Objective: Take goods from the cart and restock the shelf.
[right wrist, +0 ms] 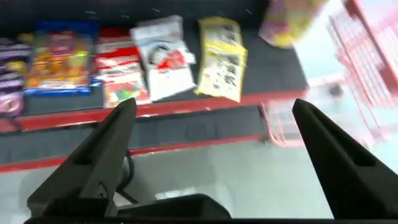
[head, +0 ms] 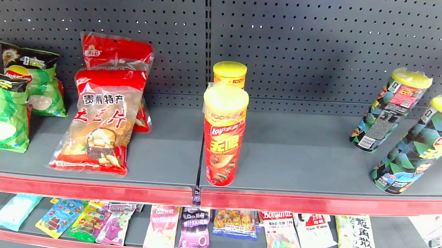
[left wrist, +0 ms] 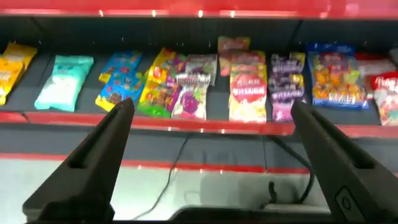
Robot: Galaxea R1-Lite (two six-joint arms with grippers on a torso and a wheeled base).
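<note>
Right wrist view, cart (right wrist: 371, 59) blurred, cut off

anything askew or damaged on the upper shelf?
The rear dark canister and front dark canister at the right end of the upper shelf look tilted, tops leaning right, while the front red canister stands straight. Lens skew near the edge may exaggerate it. Nothing spilled or damaged.
</note>
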